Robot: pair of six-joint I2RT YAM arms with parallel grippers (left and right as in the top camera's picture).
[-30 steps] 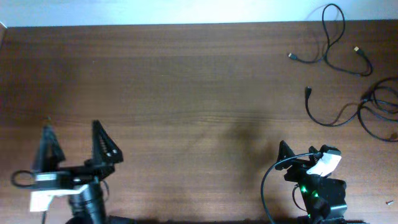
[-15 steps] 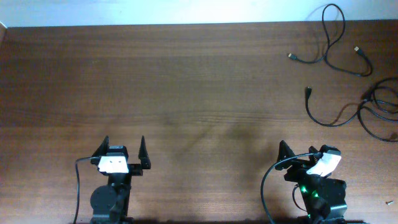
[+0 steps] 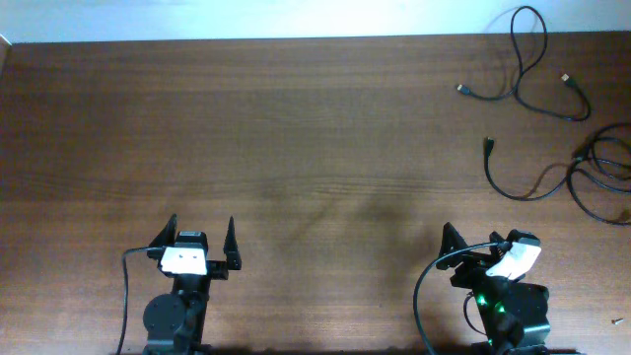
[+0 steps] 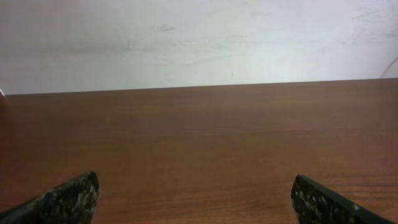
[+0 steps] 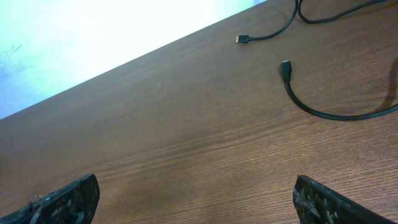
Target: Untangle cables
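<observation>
1. The bench [image 3: 296,128], dark wood, filled the overhead view.
2. The left hand [image 3: 201,227] sat at the near edge, left of centre. Its fingers were spread apart and held nothing. A second before it had stood further left and much higher, and in the last half second it shifted only slightly to the right.
3. The right hand [image 3: 480,242] sat at the near edge on the right, likewise open and empty. It had not moved.
4. The cables [image 3: 552,148] lay at the far right of the bench, well apart from both hands and lying as they had before.
5. The coil [image 3: 603,163] was a bundle of loops, cut off by the right edge.
6. The top cable [image 3: 523,69] made a long, narrow loop that ran toward the far edge. One plug pointed left, and the gold-tipped end lay to the right.
7. The lower cable [image 3: 527,194] ran mostly left to right in a shallow curve into the coil. Its free plug pointed toward the far edge.
</observation>
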